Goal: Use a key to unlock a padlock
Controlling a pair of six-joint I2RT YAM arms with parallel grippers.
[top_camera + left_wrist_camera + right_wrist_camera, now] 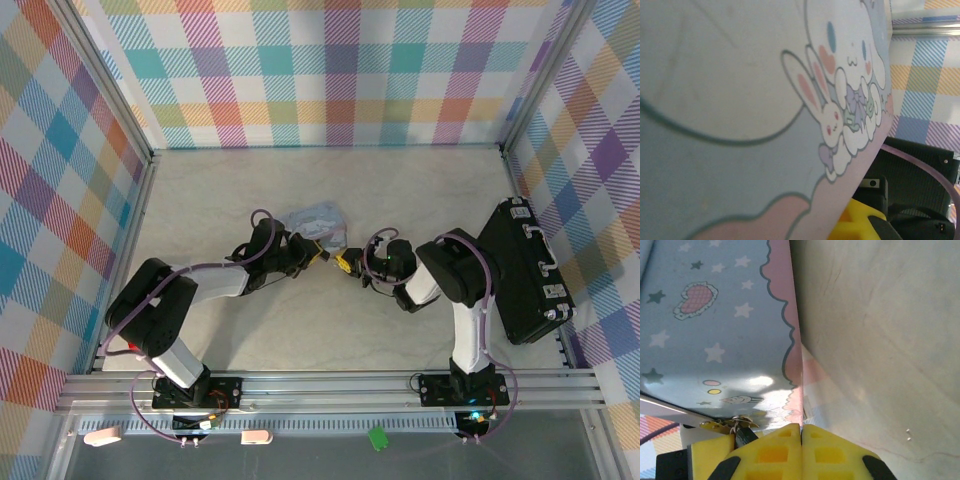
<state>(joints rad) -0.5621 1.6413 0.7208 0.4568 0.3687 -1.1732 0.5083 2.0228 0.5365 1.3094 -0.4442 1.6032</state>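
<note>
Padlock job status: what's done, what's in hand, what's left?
Done: nothing confirmed. The left gripper and right gripper sit together by the tin, at its near corner.
In hand: both jaws are shut; the right pads meet with nothing seen between them. A small dark piece with a wire ring lies beside them, too small to tell whether it is the padlock.
Left: key in, turn, shackle open.

Robot arms: 2, namely left arm [160,315] and right arm [455,275].
Tools: 2, namely left tool [322,255] and right tool [345,265].
Cartoon-printed tin [318,219]: 1.
Black case [525,270]: 1.
Table [400,190]: 1.
Pink tabs [102,436]: 2.
Green tab [378,437]: 1.
</note>
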